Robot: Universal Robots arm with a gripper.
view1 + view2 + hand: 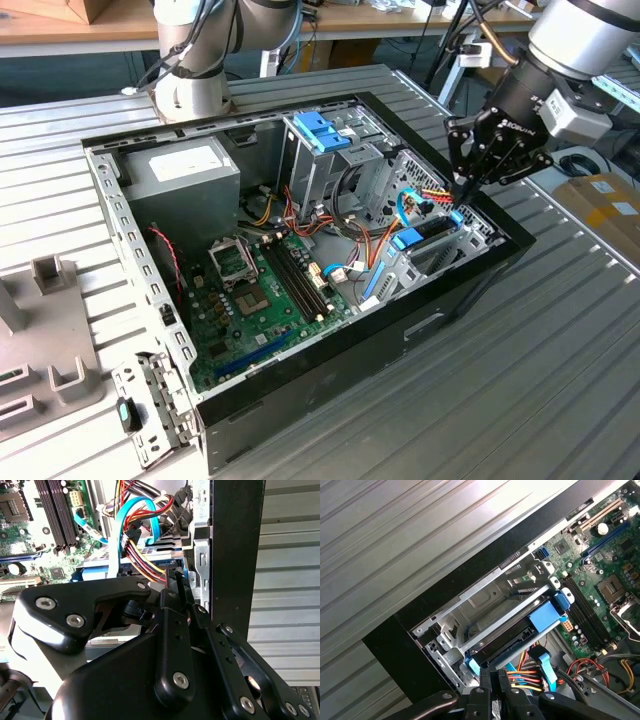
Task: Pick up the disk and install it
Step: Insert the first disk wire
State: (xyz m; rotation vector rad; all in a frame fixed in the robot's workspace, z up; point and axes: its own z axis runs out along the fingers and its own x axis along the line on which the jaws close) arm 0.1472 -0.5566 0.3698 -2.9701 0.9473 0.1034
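Down in the silver bay [490, 597], at the corner of the open computer case [480, 270]: the disk [432, 232]. Stands on its thin edge there, with blue plastic along its sides and a blue tab on top. In the first wrist view, looks like a dark strip [517, 632] between silver rails, with the blue tab at one end. In the second wrist view, shows up as a blue edge [100, 562] behind the wires.

Right above the far end of the disk: the black gripper [462, 190]. Fingers pressed together in both wrist views [179, 582] [494, 680], with nothing seen between them. Tips just beside the blue corner of the disk; cannot tell if touching.

Next to the tips: a bunch of red, yellow and orange wires [145, 565] and a flat blue cable [135, 505], plugged in close to the disk.

Farther into the case: the green board [260, 290], lying flat on the bottom. Behind it, a metal cage with a blue handle [318, 130] on top. At the back corner, on the exterior view's left, a grey box [185, 170] with a white sticker.

Under it all: the grey ribbed tabletop [560, 360]. On the exterior view's left, well apart from the disk, some grey blocks [45, 275].
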